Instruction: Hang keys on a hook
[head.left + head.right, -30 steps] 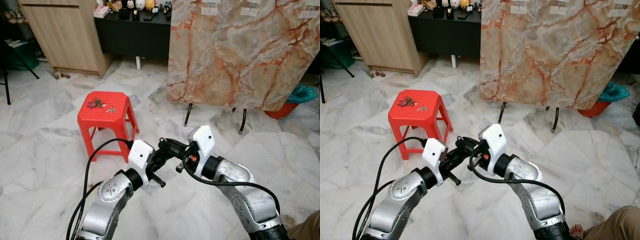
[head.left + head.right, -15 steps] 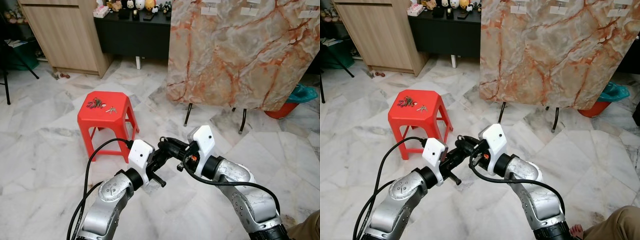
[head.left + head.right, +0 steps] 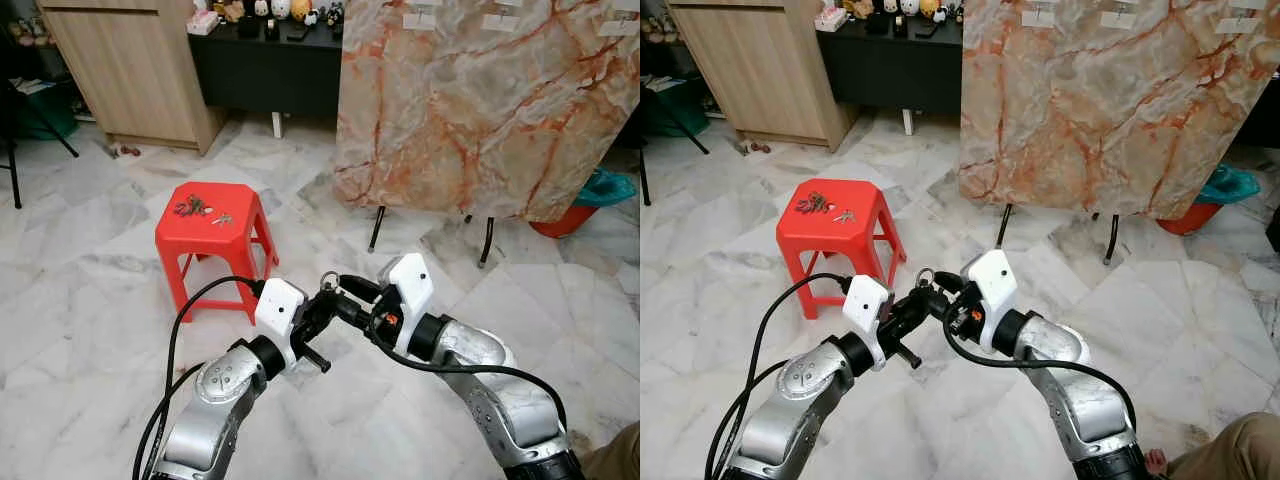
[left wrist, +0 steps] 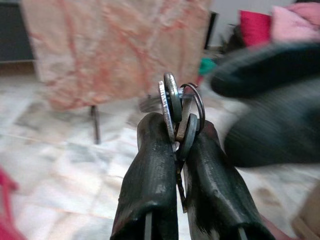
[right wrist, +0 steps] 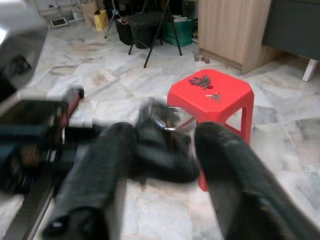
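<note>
The left end effector point(image 4: 175, 150) pinches the keys point(image 4: 177, 107) tight well in front of the marble board point(image 3: 470, 100), and the open right end effector point(image 5: 165, 145) has probably just let go of them.

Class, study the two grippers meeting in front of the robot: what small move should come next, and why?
Probably the right gripper should back away from the key ring. The left gripper is shut on the keys, with the ring sticking up free, and the right fingers stand open around it, so a handover looks just done.
</note>
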Tool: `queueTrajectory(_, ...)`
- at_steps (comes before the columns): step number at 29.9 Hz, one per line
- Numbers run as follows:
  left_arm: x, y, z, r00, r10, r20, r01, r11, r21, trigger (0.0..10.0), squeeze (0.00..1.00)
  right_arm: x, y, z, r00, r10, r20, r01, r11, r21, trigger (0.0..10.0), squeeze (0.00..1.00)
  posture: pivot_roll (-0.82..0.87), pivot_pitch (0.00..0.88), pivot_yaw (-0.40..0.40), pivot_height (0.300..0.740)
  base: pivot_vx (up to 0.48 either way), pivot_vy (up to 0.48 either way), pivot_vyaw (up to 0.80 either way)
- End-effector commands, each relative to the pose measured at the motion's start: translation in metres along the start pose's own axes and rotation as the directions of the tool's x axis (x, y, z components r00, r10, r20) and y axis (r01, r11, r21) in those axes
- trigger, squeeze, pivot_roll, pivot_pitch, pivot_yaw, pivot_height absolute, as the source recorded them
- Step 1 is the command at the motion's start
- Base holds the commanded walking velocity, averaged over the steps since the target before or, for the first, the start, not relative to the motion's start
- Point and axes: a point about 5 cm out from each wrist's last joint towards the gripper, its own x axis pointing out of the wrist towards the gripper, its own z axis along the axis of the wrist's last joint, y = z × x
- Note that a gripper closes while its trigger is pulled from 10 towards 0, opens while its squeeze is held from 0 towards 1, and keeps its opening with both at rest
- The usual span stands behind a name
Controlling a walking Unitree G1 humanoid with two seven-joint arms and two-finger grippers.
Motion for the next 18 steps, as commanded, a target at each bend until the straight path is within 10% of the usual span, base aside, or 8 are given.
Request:
queueTrajectory(1, 0.002, 0.007, 0.005, 0.999, 0.045, 0.027, -0.046, 0.999, 0.026, 0.0, 0.0, -0.003, 0.004, 0.002, 1.0, 0.019, 0.006, -0.019, 1.0, -0.006, 10.0, 1.0, 0.07, 0.103, -0.042, 0.74, 0.0, 0.0, 0.0)
queueTrajectory(8, 0.001, 0.026, 0.009, 0.978, 0.203, 0.043, -0.206, 0.975, 0.083, 0.0, 0.0, -0.012, -0.003, 0.003, 1.0, -0.01, 0.018, 0.01, 1.0, 0.006, 10.0, 1.0, 0.07, 0.103, -0.043, 0.74, 0.0, 0.0, 0.0)
queueTrajectory(9, 0.001, 0.029, 0.009, 0.972, 0.23, 0.045, -0.233, 0.968, 0.09, 0.0, 0.0, -0.013, -0.005, 0.002, 0.999, -0.027, 0.018, 0.027, 1.0, 0.013, 10.0, 0.2, 0.07, 0.103, -0.043, 0.74, 0.0, 0.0, 0.0)
queueTrajectory(10, 0.0, 0.033, 0.01, 0.962, 0.269, 0.052, -0.273, 0.958, 0.091, 0.0, 0.0, -0.014, -0.008, 0.0, 0.999, -0.046, 0.017, 0.046, 0.999, 0.023, 10.0, 0.0, 0.07, 0.102, -0.044, 0.74, 0.0, 0.0, 0.0)
queueTrajectory(15, -0.003, 0.045, 0.01, 0.928, 0.368, 0.052, -0.371, 0.923, 0.103, 0.0, 0.0, -0.018, -0.014, -0.005, 0.996, -0.091, 0.027, 0.089, 0.994, 0.066, 10.0, 0.0, 0.07, 0.103, -0.045, 0.74, 0.0, 0.0, 0.0)
queueTrajectory(16, -0.004, 0.049, 0.01, 0.914, 0.404, 0.041, -0.406, 0.907, 0.113, 0.5, 0.0, -0.018, -0.017, -0.007, 0.992, -0.119, 0.031, 0.116, 0.989, 0.088, 10.0, 0.0, 0.07, 0.103, -0.045, 0.74, 0.0, 0.0, 0.0)
queueTrajectory(17, -0.006, 0.054, 0.01, 0.899, 0.436, 0.037, -0.437, 0.891, 0.125, 8.6, 0.0, -0.019, -0.022, -0.013, 0.986, -0.163, 0.029, 0.158, 0.98, 0.119, 10.0, 0.0, 0.07, 0.103, -0.044, 0.74, 0.0, 0.0, 0.0)
queueTrajectory(18, -0.006, 0.055, 0.011, 0.897, 0.441, 0.041, -0.442, 0.888, 0.129, 8.6, 0.0, -0.02, -0.024, -0.015, 0.984, -0.179, 0.024, 0.174, 0.976, 0.129, 10.0, 0.0, 0.07, 0.103, -0.044, 0.74, 0.0, 0.0, 0.0)
